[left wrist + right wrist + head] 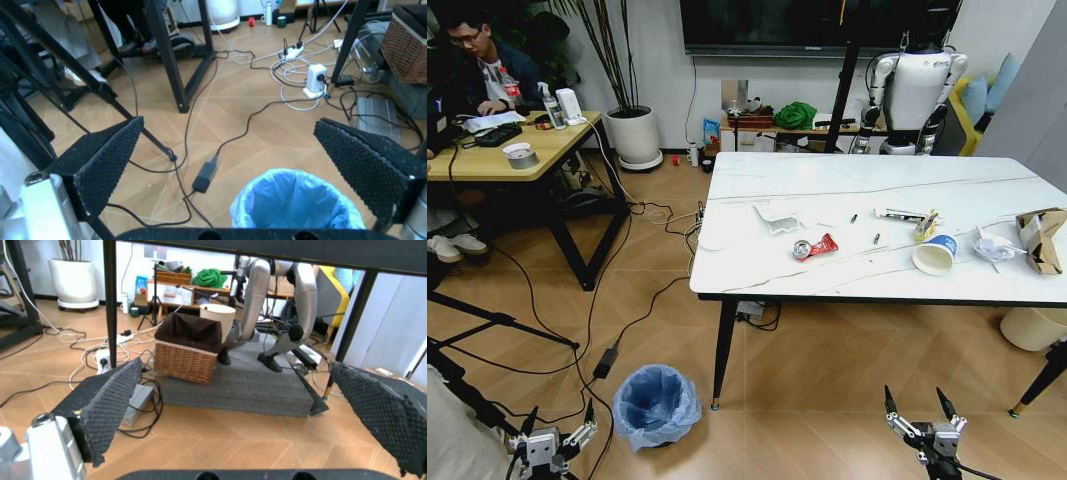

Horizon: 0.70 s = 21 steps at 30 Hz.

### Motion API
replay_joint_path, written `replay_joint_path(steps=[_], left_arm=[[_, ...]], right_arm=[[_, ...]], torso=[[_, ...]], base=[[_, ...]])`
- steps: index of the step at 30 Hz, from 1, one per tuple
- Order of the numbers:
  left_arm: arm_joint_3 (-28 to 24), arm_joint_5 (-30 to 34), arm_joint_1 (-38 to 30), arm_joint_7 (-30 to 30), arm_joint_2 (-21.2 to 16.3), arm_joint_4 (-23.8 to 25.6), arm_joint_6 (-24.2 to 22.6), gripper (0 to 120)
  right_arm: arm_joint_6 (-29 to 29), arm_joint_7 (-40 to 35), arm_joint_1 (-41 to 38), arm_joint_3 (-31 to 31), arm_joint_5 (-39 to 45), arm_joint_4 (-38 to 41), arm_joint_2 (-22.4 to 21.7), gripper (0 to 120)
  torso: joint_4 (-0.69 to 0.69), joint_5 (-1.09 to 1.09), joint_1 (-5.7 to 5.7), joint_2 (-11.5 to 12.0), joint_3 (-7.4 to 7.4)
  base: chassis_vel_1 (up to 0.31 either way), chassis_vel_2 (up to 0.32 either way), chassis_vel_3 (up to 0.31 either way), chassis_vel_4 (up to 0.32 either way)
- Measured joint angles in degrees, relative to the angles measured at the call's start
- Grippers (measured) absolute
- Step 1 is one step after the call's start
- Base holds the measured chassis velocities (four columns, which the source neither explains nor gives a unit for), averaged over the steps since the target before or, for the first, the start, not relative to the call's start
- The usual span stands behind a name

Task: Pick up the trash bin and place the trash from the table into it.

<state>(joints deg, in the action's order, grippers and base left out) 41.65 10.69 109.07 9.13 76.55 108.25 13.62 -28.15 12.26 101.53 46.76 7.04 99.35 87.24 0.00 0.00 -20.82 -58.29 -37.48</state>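
The trash bin [657, 404], lined with a crinkled light blue bag, stands on the floor near the table's front-left leg. On the white marble table [757, 275] lies the trash: a white paper cup [935, 254] on its side, a crushed red can [817, 246], white papers [777, 215], a crumpled white piece [992, 246] and a brown paper bag [1041, 240]. My left gripper [559, 410] hangs open low at the left, just short of the bin [293, 205], which shows between its pads [100, 162]. My right gripper [914, 395] is open, low before the table.
Cables and a power brick [607, 362] trail across the wooden floor beside the bin. A tripod leg [497, 322] crosses at the left. A cream bin [1034, 327] stands under the table's right end. A wicker basket [190, 352] and another robot [917, 90] stand beyond the table.
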Motion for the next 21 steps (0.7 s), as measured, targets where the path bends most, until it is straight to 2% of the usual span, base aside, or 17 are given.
replay_joint_path(steps=[13, 21], left_arm=[[-0.43, -1.02, 0.18, -0.09, 1.24, -0.45, 0.32, 100], [-0.27, -1.04, 0.22, -0.09, 1.25, -0.48, 0.34, 100]], right_arm=[[-0.08, 0.12, -0.09, 0.06, 0.03, -0.21, -0.55, 100], [-0.11, 0.15, -0.11, -0.05, 0.03, -0.24, -0.5, 100]], torso=[[0.0, 0.01, 1.83, 4.08, 2.24], [0.0, 0.01, 2.41, 5.37, 2.95]], base=[[0.0, 0.0, 0.0, 0.0], [0.0, 0.0, 0.0, 0.0]])
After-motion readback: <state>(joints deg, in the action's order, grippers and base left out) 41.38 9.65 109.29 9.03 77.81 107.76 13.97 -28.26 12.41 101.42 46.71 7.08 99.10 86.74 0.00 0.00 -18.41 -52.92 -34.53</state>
